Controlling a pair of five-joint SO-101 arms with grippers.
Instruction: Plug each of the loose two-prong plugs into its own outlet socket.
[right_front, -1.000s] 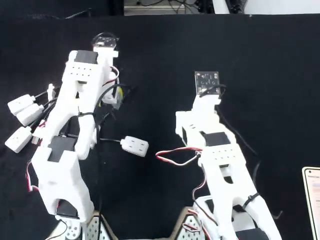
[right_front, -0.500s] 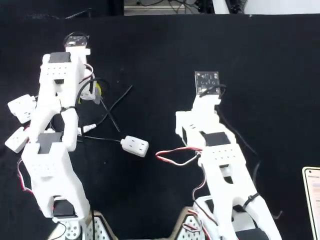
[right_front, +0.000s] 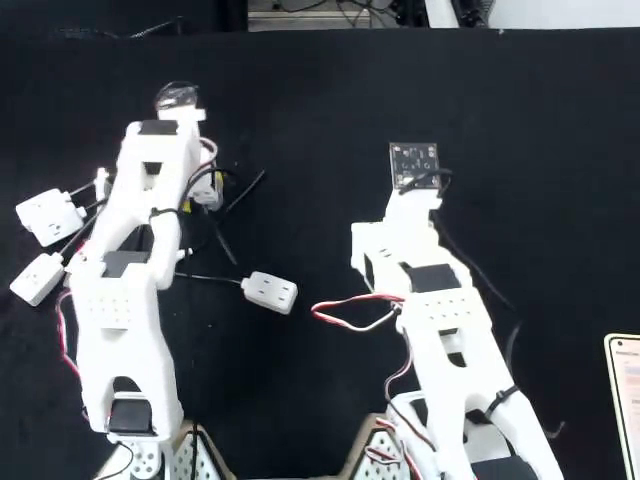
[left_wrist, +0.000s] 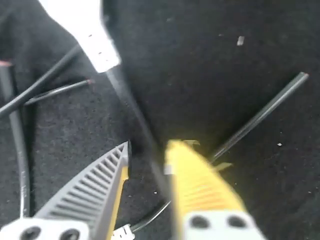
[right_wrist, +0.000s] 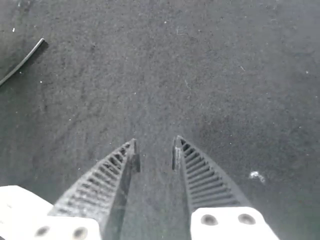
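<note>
The left jaws are released: the grey ribbed finger (left_wrist: 95, 192) and the yellow finger (left_wrist: 200, 192) stand apart, and a thin black cable (left_wrist: 127, 102) runs through the gap between them (the gap is wider than the cable, so we read no pinch on it). That cable leads up to a white plug (left_wrist: 95, 37) lying just beyond the fingertips on the black counter (left_wrist: 210, 55). Other black cables (left_wrist: 260, 112) cross the cloth to either side. The right jaws are released too, their ribbed fingers (right_wrist: 107, 187) a little apart, with bare counter showing in the narrow gap. A loose cable end (right_wrist: 22, 62) lies well apart from them. From the high view we see the left arm (right_front: 135, 260) stretched over a tangle of cables (right_front: 232, 200), while the right arm (right_front: 435, 300) stands over the middle of the counter. One white outlet socket (right_front: 270, 290) lies between the two arms, nearer the left one, with its lead running off under that arm. Three more sockets (right_front: 47, 216) lie near the counter's left edge, one beside another. A phone or tablet (right_front: 625, 400) sits at the right edge.
</note>
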